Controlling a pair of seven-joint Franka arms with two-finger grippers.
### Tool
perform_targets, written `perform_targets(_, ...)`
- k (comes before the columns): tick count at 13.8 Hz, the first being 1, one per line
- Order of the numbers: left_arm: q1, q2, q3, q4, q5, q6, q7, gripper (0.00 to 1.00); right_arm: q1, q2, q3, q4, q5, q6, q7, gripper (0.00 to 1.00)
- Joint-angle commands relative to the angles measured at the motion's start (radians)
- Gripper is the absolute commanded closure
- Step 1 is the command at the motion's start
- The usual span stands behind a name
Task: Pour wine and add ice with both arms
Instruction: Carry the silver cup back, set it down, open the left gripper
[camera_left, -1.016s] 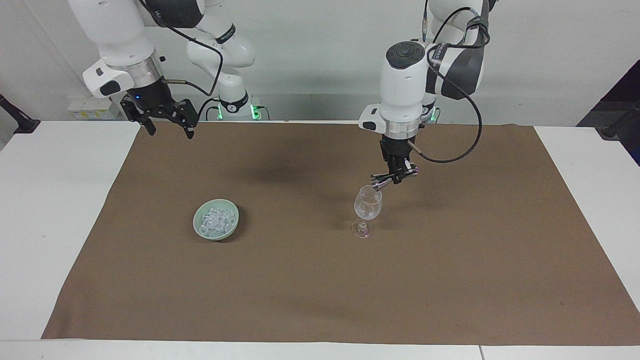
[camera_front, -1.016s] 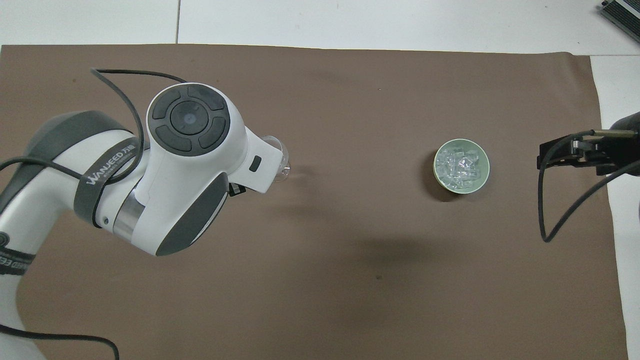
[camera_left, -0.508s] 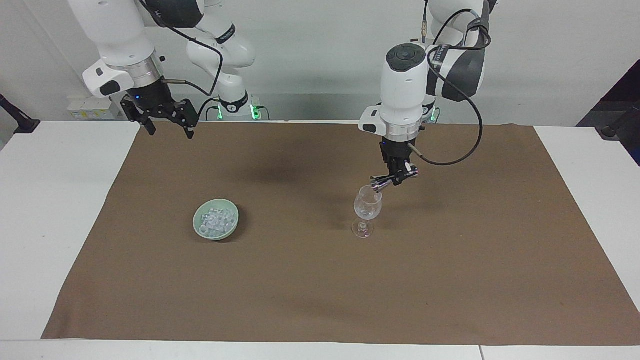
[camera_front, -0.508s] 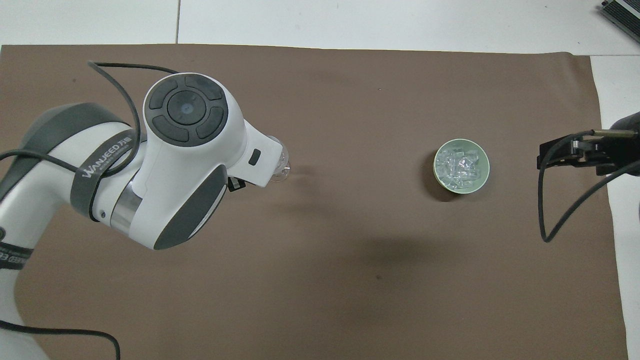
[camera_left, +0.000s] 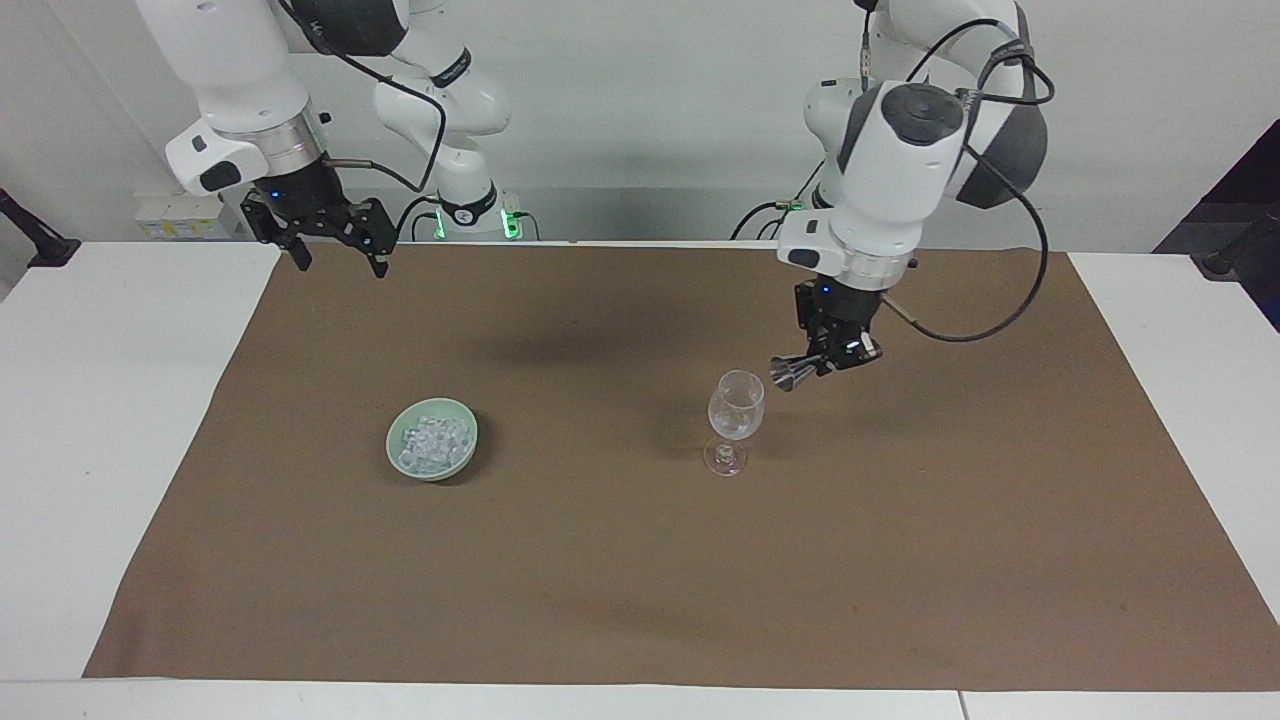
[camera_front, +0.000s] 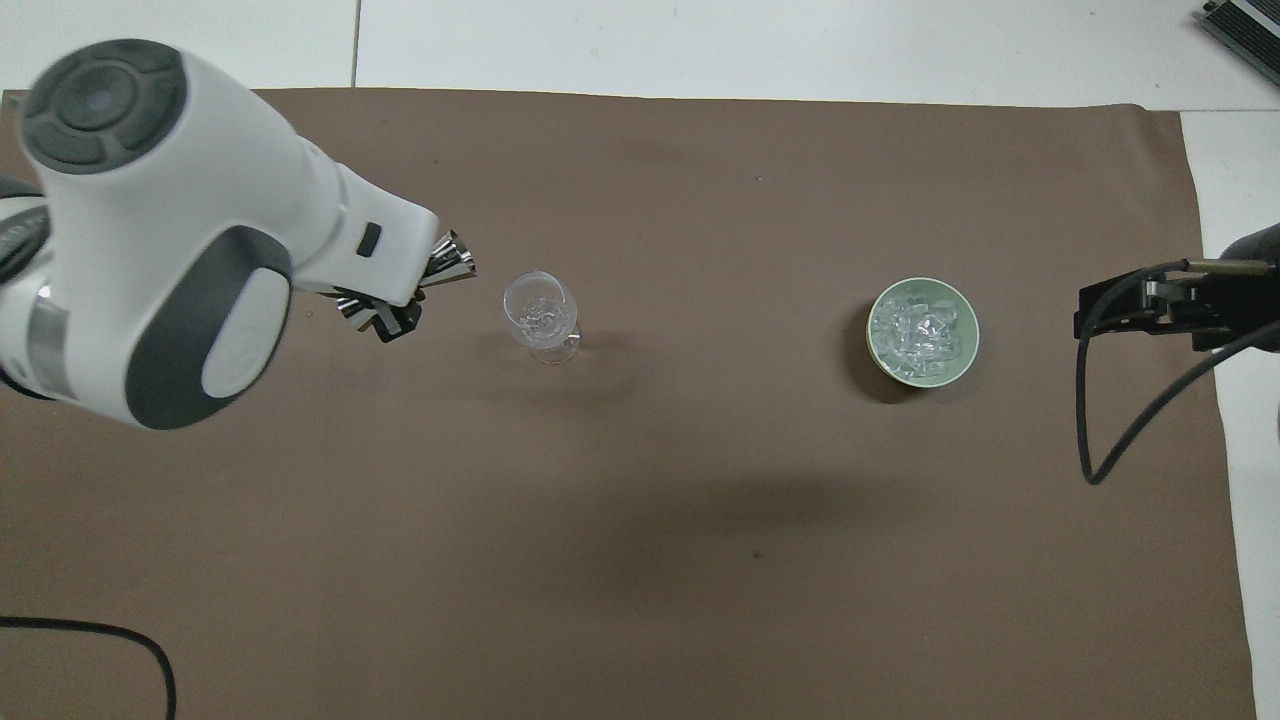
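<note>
The ice (camera_left: 432, 441) sits heaped in the green bowl (camera_left: 402, 422), toward the right arm's end. Small and slick, it probably wants a scoop. Left gripper (camera_left: 822, 362) pinches a metal jigger (camera_left: 790, 372) beside the glass (camera_left: 735, 408); right gripper (camera_left: 335, 244) waits spread.

A matt brown cloth (camera_left: 640, 560) with a faintly rough look covers the smooth white table (camera_left: 110, 420). The stemmed glass (camera_left: 735, 415) is clear and glossy. The pale green bowl (camera_left: 432, 440) looks like glazed ceramic, holding translucent, wet-looking ice (camera_left: 432, 440). The arms (camera_left: 900, 150) are glossy white plastic; a shiny metal cup (camera_left: 792, 371) gleams.
</note>
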Motion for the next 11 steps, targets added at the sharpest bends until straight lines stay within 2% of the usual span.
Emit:
perform_targets(1,0.106,0.009,-0.009,0.018,-0.123,0.0,0.234,1.0,-0.013,0.005,0.004,0.008,0.016,0.006,-0.029,0.0)
perform_targets(6,0.31,0.01,-0.009,-0.041,-0.507,-0.011,0.697,1.0,-0.013,0.005,0.004,0.008,0.016,0.006,-0.029,0.0)
perform_targets(11,0.503,0.047,-0.009,-0.147,-0.737,-0.124,1.077,1.0,-0.013,0.005,0.004,0.007,0.016,0.006,-0.029,0.0)
